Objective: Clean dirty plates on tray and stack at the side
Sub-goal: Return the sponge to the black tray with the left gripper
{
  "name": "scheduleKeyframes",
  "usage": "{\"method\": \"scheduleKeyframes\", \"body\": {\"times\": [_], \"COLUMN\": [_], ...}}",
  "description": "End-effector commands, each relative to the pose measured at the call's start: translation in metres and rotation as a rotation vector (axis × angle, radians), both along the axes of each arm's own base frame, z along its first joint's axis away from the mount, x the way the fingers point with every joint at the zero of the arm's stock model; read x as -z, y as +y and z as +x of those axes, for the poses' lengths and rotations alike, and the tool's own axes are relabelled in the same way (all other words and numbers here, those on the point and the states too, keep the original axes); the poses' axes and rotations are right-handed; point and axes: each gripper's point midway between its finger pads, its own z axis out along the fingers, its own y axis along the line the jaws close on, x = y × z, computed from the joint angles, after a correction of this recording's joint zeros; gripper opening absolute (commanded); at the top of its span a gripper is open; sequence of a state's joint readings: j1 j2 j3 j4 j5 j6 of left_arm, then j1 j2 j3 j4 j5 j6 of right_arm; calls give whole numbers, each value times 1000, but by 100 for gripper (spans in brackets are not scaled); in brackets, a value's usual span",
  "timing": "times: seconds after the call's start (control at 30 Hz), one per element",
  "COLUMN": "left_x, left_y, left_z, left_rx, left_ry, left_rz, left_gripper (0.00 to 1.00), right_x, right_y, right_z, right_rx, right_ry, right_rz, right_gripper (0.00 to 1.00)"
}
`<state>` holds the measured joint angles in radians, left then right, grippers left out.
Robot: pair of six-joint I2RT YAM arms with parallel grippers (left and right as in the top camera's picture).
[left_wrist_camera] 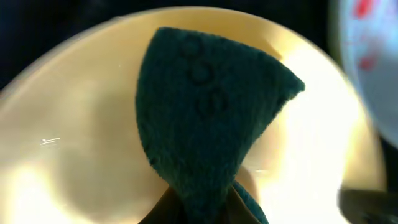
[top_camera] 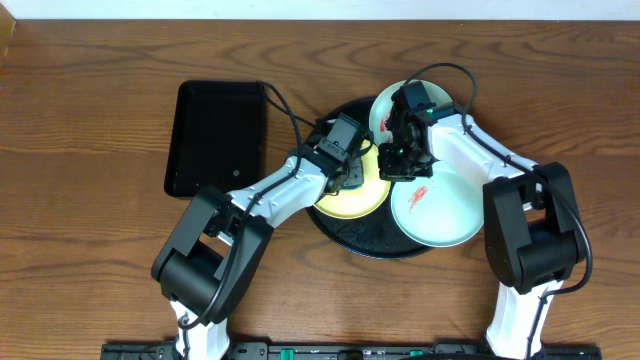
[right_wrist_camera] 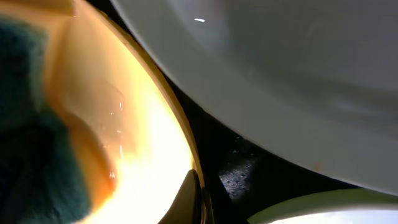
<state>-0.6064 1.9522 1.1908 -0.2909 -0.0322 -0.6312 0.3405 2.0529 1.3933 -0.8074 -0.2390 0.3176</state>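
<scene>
Wiping yellow plate: left fingers clamped on green cloth ahead of them; right fingers together at its rim. Next: finish, stack.

left arm: white shells, bulky black joints | right arm: same white-and-black build | left hand, right hand: black, boxy | cables: thin black loops off each wrist | green light: small, atop right wrist

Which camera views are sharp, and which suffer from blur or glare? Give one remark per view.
Overhead: sharp and evenly lit, table grain crisp, sheen on the round black tray. Left wrist: green cloth soft-focused at close range, yellow plate glaring around it. Right wrist: yellow plate blown out bright, the pale plate above blurred.
</scene>
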Motion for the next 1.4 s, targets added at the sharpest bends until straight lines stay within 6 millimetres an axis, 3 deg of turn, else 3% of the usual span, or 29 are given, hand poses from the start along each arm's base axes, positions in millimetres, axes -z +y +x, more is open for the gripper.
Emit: {"method": "scheduleKeyframes", "body": {"times": [0.0,0.17,0.3,0.5,0.63,0.77,0.83,0.97,1.17,1.3,1.37], "left_x": [8,2,-24,-96,-146,-186,-197,-202,-181,-171,-168], "left_y": [74,92,99,97,104,116,122,143,153,165,172], "left_z": [9,9,15,22,14,0,-8,-26,-48,-60,-62], "left_rx": [-138,-106,-135,-182,-208,-230,-232,-243,-111,-123,-142], "left_ry": [-74,-82,-136,-282,-361,-415,-412,-350,-162,-71,-52], "left_rz": [335,438,454,347,285,233,204,171,72,38,42], "left_gripper": [9,9,9,9,9,9,9,9,9,9,9], "right_x": [9,9,9,9,3,-23,-43,-85,-140,-172,-189], "right_y": [-10,-10,-10,-10,-5,0,5,2,-21,-46,-49], "right_z": [-3,-3,-4,-5,-6,0,2,9,18,25,27], "right_rx": [-14,-14,-14,-14,-18,-51,-87,-103,-130,-100,-141], "right_ry": [12,12,15,19,18,-54,-112,-246,-453,-583,-652], "right_rz": [-57,-57,-58,-58,-29,-4,9,-16,-156,-326,-382], "right_gripper": [1,1,1,1,1,1,1,1,1,1,1]}}
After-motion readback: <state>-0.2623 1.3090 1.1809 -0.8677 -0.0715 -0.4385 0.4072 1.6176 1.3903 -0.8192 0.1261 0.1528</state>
